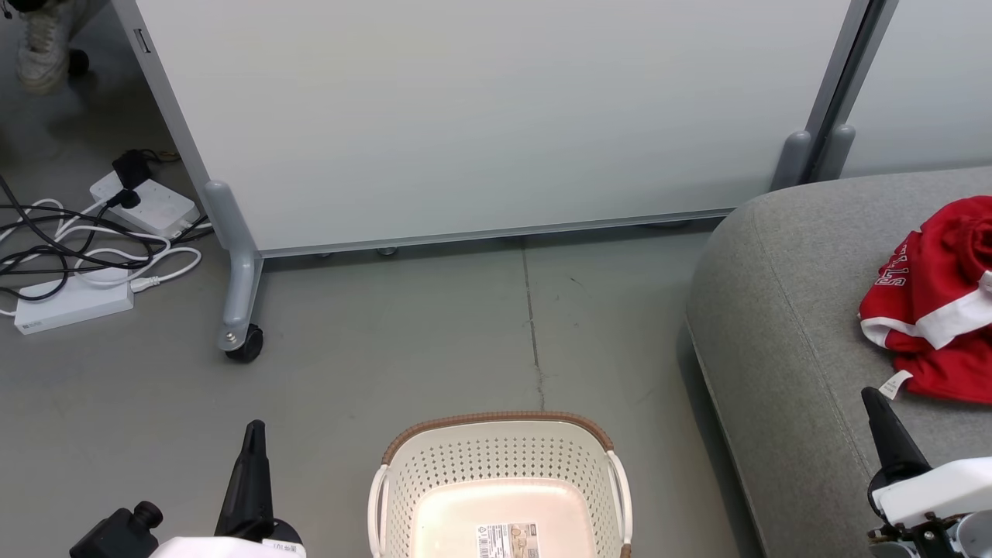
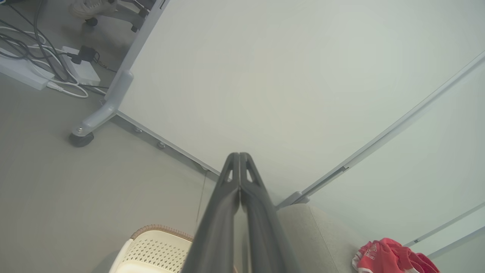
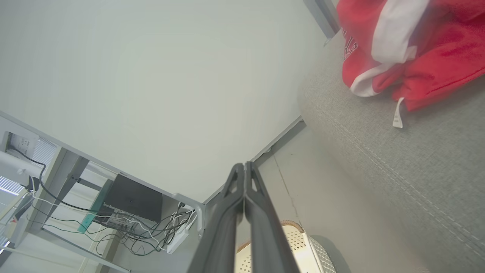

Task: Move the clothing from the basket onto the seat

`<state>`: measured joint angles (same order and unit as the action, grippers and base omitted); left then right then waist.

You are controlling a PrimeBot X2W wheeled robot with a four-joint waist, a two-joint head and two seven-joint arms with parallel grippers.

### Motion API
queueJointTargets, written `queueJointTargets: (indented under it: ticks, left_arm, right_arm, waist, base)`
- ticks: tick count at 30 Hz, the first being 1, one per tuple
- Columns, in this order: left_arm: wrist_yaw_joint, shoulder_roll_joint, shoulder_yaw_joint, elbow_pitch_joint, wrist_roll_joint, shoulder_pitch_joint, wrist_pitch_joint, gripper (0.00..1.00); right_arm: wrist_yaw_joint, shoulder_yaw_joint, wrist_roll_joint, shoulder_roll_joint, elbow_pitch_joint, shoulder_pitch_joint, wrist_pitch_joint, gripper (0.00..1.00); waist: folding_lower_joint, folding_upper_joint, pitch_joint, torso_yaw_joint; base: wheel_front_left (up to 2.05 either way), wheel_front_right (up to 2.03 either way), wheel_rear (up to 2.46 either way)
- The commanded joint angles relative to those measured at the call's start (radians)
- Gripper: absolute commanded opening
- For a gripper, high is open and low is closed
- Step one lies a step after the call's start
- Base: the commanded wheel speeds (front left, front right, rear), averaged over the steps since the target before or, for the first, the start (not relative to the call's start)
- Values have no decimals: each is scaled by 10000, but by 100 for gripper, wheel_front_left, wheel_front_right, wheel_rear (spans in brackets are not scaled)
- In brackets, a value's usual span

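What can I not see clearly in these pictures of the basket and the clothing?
- Head view: the clothing is cut off by the right edge.
- Head view: the basket has its near part cut off by the bottom edge.
- Head view: the print on the label is too small to read.

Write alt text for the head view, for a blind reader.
Red clothing with white trim lies on the large grey fabric seat at right; the oval cream-white plastic basket on the floor looks empty. The left gripper and right gripper, jaws shut, point upward.
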<state>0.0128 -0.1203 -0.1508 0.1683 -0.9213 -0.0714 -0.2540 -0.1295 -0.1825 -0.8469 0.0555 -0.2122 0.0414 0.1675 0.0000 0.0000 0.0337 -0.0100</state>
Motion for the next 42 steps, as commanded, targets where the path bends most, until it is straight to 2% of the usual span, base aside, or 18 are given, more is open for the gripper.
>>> queueJointTargets:
  ticks: [1,42]
  left_arm:
    - [107,-39,5,-148,-375,347,25,0]
    - [769,403,-121,-159,-4382,818,31,0]
  right_arm:
    - [-14,-124,-417,112,-1,336,158,0]
    - [-19,-1204,-4498,243,-1050,1367,1732,0]
  waist:
    - [0,0,-9,3]
    - [0,0,-200,56]
  base:
    - [0,0,0]
    - [0,0,0]
